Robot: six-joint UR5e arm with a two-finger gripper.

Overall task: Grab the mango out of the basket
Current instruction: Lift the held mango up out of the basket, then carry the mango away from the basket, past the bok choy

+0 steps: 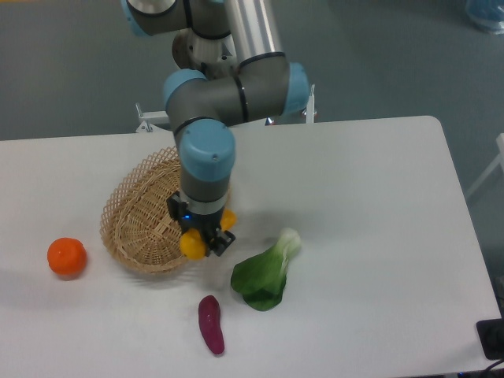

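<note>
The yellow-orange mango [192,246] hangs in my gripper [206,240], which is shut on it, with the fruit's ends sticking out on either side of the fingers. It sits over the right rim of the tan wicker basket [142,216], which now shows an empty inside. The arm's wrist stands upright above the gripper and hides the basket's right edge.
A round orange [66,257] lies left of the basket. A green bok choy [266,271] lies just right of the gripper, and a purple sweet potato [211,324] lies below it near the front. The table's right half is bare white.
</note>
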